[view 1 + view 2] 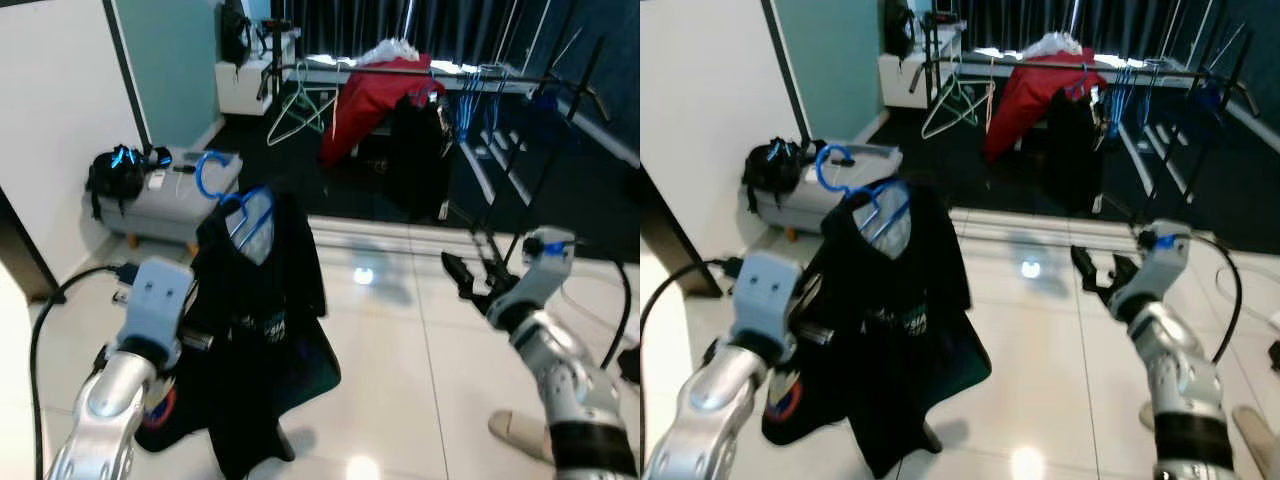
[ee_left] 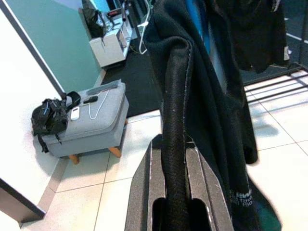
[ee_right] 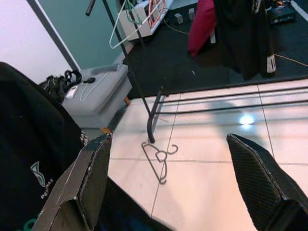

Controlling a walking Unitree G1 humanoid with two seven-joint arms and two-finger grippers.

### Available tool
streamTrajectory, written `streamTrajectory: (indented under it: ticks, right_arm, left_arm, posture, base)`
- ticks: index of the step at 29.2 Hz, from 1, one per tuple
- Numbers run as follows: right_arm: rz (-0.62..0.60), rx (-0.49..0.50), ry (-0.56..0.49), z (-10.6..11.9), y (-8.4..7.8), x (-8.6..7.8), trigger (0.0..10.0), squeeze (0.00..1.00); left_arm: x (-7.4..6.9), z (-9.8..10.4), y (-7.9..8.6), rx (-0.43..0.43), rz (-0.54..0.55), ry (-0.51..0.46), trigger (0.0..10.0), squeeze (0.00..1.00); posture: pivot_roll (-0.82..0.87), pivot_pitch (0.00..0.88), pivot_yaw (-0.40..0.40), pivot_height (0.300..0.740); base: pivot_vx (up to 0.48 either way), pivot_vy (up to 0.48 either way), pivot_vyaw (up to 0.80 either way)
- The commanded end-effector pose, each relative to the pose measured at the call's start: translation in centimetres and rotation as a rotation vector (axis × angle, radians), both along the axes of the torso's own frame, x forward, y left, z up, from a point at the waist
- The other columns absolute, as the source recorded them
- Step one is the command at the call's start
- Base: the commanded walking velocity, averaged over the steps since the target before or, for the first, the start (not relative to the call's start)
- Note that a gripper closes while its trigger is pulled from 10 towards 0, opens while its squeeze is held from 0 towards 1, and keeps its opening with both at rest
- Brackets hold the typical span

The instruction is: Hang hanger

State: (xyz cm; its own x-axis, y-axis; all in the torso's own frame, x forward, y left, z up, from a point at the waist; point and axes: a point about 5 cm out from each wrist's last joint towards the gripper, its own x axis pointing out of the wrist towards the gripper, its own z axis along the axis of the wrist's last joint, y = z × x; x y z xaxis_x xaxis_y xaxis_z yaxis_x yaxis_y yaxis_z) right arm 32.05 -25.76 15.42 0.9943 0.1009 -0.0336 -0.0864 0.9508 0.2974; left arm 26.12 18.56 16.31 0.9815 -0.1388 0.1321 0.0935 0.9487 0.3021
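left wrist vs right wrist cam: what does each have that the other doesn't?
Left wrist alone: the left end effector shut on a fold of the black shirt, seen close up.

Right wrist alone: the right end effector open with nothing between its fingers, a loose hanger lying on the floor tiles, and the clothes rack's foot.

Both: the grey ottoman with the black bag on it, the teal wall and the white tiles.
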Motion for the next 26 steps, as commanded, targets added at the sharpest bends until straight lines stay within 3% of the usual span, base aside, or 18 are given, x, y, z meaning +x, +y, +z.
streamTrajectory:
  ticks: [1,8,13,22,23,26]
  right_arm:
    - [0.015,0.003,-0.012,0.1,0.6,0.3,10.0,0.00]
    - [0.011,-0.003,-0.002,0.0,0.6,0.3,10.0,0.00]
    - [0.035,-0.027,0.006,-0.1,0.9,0.3,10.0,0.00]
    - [0.047,-0.027,0.004,-0.1,1.0,0.3,10.0,0.00]
    - [0.052,-0.029,0.004,-0.1,1.1,0.4,10.0,0.00]
    - [0.052,-0.029,0.004,-0.1,1.1,0.4,10.0,0.00]
  left_arm:
    - [0.0,0.3,0.4,0.007,0.023,-0.021,10.0,0.00]
    - [-0.2,0.3,0.1,0.030,0.016,-0.023,10.0,0.00]
    - [-0.3,0.5,-0.5,0.070,-0.024,-0.028,10.0,0.00]
    - [-0.4,0.7,-1.4,0.052,-0.065,-0.031,10.0,0.00]
    - [-0.5,1.0,-2.5,0.033,-0.096,-0.035,10.0,0.00]
    - [-0.6,1.1,-3.4,0.021,-0.116,-0.036,10.0,0.00]
  posture:
    - [-0.03,0.000,-0.039,0.740]
    - [-0.03,0.000,-0.042,0.740]
    - [-0.03,0.000,-0.040,0.740]
    - [-0.03,0.001,-0.042,0.740]
    - [-0.04,0.003,-0.042,0.740]
    - [-0.04,0.004,-0.041,0.740]
  base:
    - [0.480,0.000,0.00]
    - [0.480,0.000,0.00]
    - [0.480,0.000,-0.80]
    - [0.480,0.000,-0.80]
    - [0.480,0.000,-0.80]
    - [0.480,0.000,-0.80]
